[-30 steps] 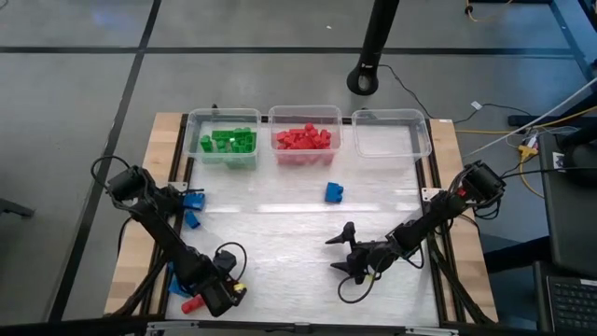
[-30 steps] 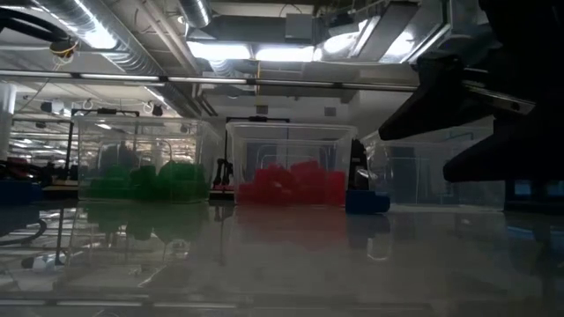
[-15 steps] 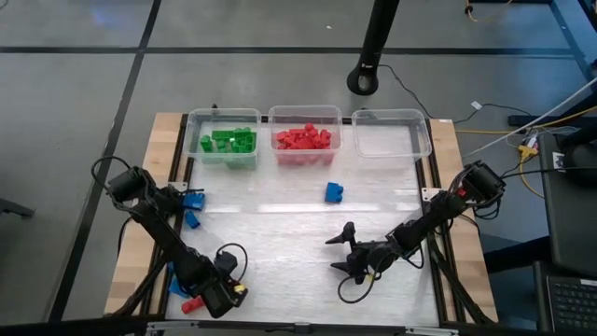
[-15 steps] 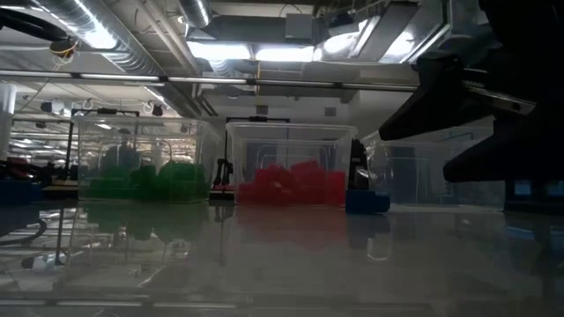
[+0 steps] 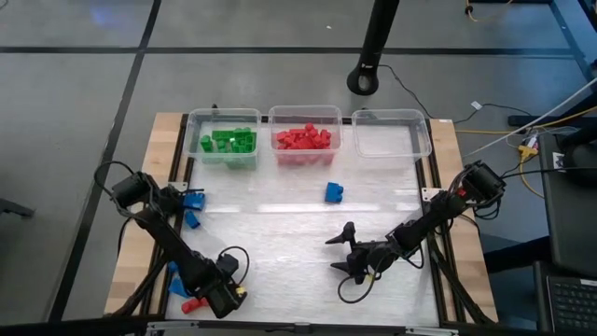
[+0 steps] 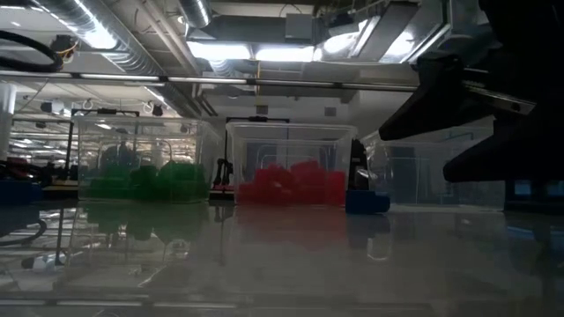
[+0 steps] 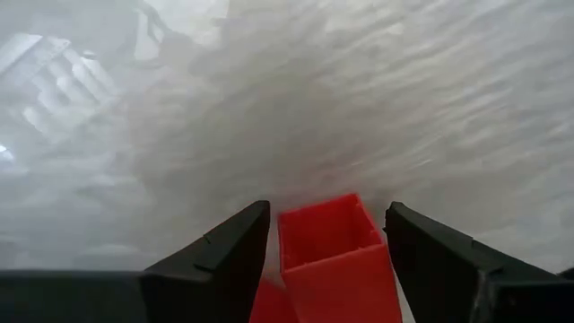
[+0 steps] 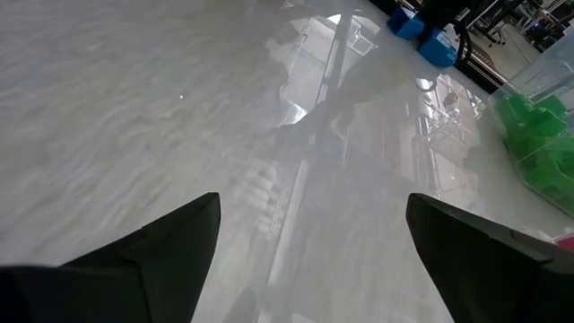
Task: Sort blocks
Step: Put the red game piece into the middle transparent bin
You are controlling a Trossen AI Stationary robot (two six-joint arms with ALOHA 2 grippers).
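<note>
At the table's near left corner my left gripper [image 5: 216,296] points down, open. A red block [image 7: 334,247] lies on the table between its fingers, with a narrow gap showing on each side. This red block [image 5: 191,304] also peeks out beside the wrist in the high view. A blue block [image 5: 334,192] lies alone mid-table, and four more blue blocks [image 5: 192,209] lie near the left edge. Green blocks fill the left bin [image 5: 224,140] and red blocks the middle bin [image 5: 303,140]. My right gripper [image 5: 339,254] waits open at the table's near middle with nothing between its fingers.
A third clear bin [image 5: 392,135] stands without blocks at the far right of the row. The low view shows the bins [image 6: 291,176] along the far edge and the lone blue block [image 6: 367,202] before them. Bare white tabletop [image 5: 280,243] lies between the arms.
</note>
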